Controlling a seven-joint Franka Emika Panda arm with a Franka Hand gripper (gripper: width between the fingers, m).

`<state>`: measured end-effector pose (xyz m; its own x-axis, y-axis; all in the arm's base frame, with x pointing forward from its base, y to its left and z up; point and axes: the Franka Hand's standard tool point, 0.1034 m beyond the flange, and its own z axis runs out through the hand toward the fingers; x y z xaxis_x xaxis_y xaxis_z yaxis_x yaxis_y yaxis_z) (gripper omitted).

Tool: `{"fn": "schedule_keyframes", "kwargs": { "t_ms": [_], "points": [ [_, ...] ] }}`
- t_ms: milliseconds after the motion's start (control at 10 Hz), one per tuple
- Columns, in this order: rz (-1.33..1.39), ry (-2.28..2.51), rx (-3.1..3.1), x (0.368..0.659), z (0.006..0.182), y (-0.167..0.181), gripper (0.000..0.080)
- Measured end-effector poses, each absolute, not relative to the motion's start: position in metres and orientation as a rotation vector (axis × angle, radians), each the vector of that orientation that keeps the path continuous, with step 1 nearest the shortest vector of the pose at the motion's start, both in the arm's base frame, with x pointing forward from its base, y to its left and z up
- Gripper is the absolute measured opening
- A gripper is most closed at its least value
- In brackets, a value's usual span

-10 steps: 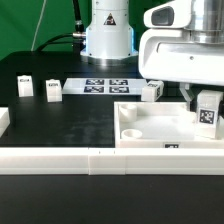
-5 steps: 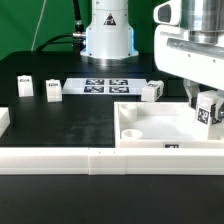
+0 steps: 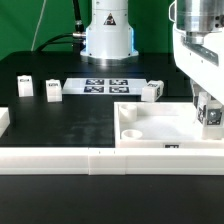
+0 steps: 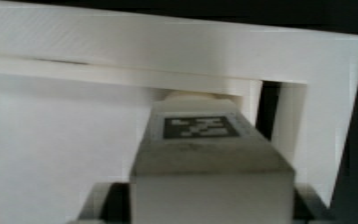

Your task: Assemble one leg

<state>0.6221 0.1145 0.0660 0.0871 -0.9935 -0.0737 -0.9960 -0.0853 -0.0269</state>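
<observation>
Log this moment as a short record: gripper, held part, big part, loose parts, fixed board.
gripper: gripper at the exterior view's right edge, shut on the leg
held part: the leg, tag facing the camera, over the tray-like part's right side; contact with it cannot be told
big part: white tray-like part with a round hole near its left corner
loose parts: three small tagged blocks on the black table, two at the exterior view's left, one behind the tray
fixed board: marker board, flat on the table

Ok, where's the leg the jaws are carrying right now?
The leg is at the exterior view's far right, held in the gripper over the tray-like part's right-hand edge.
</observation>
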Motion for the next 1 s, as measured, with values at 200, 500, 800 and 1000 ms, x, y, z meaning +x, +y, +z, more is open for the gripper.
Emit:
{"fn": "schedule_keyframes", "kwargs": {
  "t_ms": [200, 500, 800, 1000],
  "points": [
    [0.052, 2.006, -2.324, 0.622, 0.066, 0.115, 0.0540],
    [0.038, 1.722, -2.537, 0.622, 0.066, 0.119, 0.0625],
    [0.013, 1.293, -2.784, 0.621, 0.066, 0.125, 0.0648],
    [-0.004, 0.953, -2.924, 0.621, 0.067, 0.125, 0.0649]
  ]
}}
